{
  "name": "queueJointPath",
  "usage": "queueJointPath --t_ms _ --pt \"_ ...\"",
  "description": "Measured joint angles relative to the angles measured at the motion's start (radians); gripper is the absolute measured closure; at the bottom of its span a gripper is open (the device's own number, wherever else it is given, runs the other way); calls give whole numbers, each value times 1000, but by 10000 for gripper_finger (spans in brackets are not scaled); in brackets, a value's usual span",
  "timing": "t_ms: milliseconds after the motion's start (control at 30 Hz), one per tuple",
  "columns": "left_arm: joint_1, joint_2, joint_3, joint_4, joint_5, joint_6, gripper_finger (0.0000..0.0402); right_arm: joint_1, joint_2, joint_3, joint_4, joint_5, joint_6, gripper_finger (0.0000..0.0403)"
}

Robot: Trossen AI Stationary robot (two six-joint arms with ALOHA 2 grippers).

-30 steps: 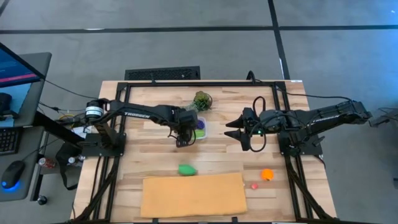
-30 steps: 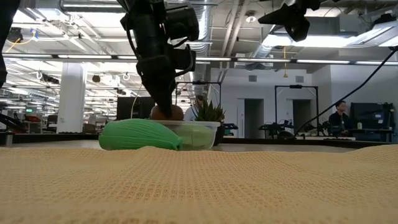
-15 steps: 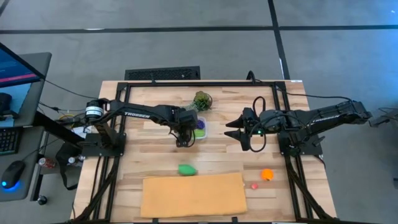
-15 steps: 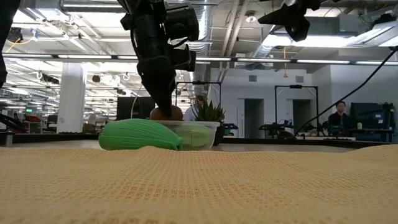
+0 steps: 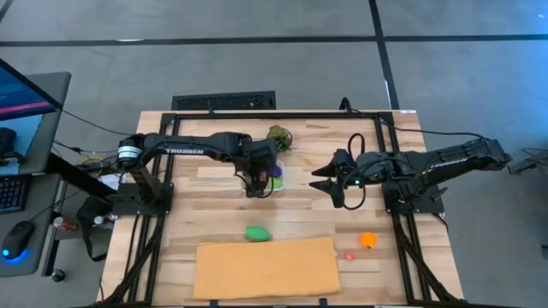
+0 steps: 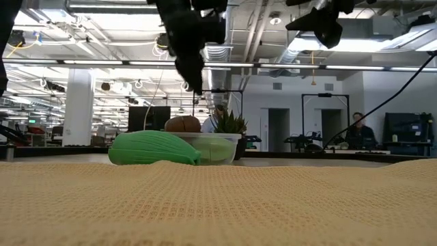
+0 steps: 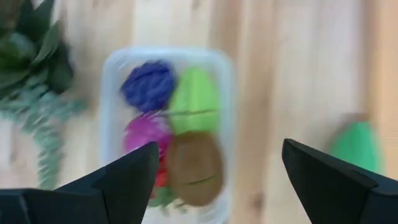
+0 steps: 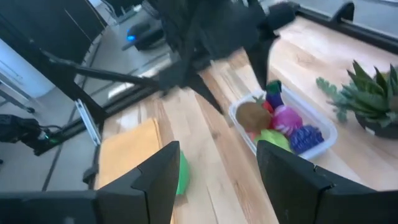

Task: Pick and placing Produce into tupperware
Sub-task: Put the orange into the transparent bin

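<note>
- Crowding in the tub (image 7: 227, 81) is your first risk: it already holds a blue piece (image 7: 148, 85), a light green piece (image 7: 196, 99), a pink piece (image 7: 144, 134) and a brown piece (image 7: 194, 168), and the brown one sits high at the rim. Drop another on top and it may roll out.
- Your left gripper (image 5: 254, 181) hangs above the tub with its fingers (image 7: 124, 180) spread wide and nothing between them. If you swing it away low, a fingertip could catch the tub wall and drag the light tub across the table (image 5: 210, 210).
- Your right gripper (image 5: 325, 178) hovers just beside the tub on the other side, fingers (image 8: 152, 180) partly apart and empty. Reach in with both arms at once and they may collide over the tub.
- The leafy plant (image 5: 277, 137) stands touching or nearly touching the tub's far end; I can't tell which. A wide approach could knock it over.
- Produce left out: a green piece (image 5: 257, 233) lies near the edge of the tan sheet (image 5: 265, 267), and an orange piece (image 5: 367, 239) and a small red piece (image 5: 350, 255) sit by the sheet's right corner. A shallow pinch on these rounded pieces may squirt them away, or snag the sheet.
</note>
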Motion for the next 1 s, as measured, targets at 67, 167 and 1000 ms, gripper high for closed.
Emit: queueJointPath --t_ms 67,167,1000 --pt "0 0 33 -4 72 -8 70 0 7 0 -15 -1 1 198" --pt "0 -1 64 14 208 -27 70 -7 18 0 -12 1 32 198" --pt "-64 -1 94 17 321 -98 70 283 -42 0 -500 -366 657 290"
